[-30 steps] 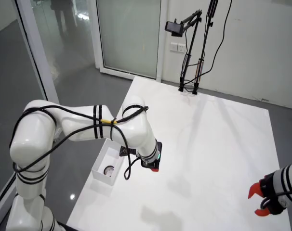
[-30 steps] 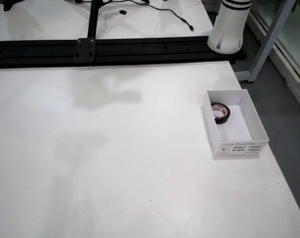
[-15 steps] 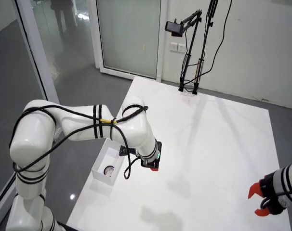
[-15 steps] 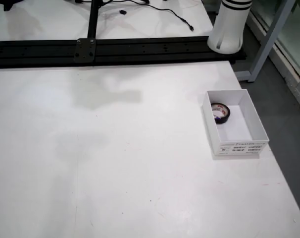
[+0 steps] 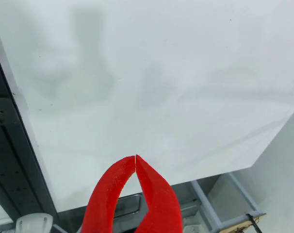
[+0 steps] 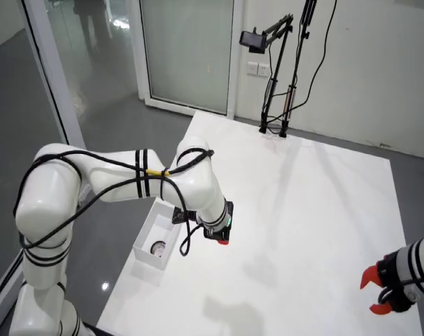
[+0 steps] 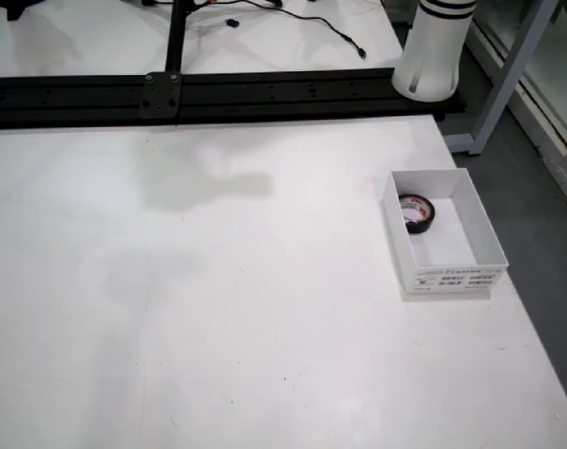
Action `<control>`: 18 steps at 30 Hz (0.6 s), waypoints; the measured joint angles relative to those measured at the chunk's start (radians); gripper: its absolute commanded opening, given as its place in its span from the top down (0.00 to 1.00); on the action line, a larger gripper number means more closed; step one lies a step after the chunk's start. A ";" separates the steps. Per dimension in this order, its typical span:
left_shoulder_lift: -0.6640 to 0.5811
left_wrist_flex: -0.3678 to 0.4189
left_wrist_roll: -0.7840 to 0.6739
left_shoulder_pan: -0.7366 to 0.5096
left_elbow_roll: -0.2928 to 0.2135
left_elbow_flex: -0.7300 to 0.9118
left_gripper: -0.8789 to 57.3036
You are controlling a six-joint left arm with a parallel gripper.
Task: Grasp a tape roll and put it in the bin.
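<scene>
One broad white table (image 7: 218, 309) fills most of what we see, bare across its middle in the overhead view. Above its edge, in the view from the side, we see the white working arm (image 6: 128, 185) wrapped in black cables, bent over the table with its wrist hanging near the bin. A second arm (image 6: 415, 273) shows at the lower right corner of that view, with red fingers of its own.

Next in size is the white bin (image 7: 443, 234), sitting on the table close to its right edge in the overhead view, a printed label on its near wall. Inside it we see the black tape roll (image 7: 416, 210), lying flat in the far left corner, against the wall.

In the view that rides on the gripper (image 5: 136, 156), we see the red fingertips meeting at a point over bare table, closed together with nothing between them.
</scene>
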 measured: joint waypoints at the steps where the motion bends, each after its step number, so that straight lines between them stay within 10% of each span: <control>1: 0.000 0.000 0.000 0.000 0.000 0.000 0.99; 18: -0.001 0.000 0.000 -0.017 0.001 0.000 0.99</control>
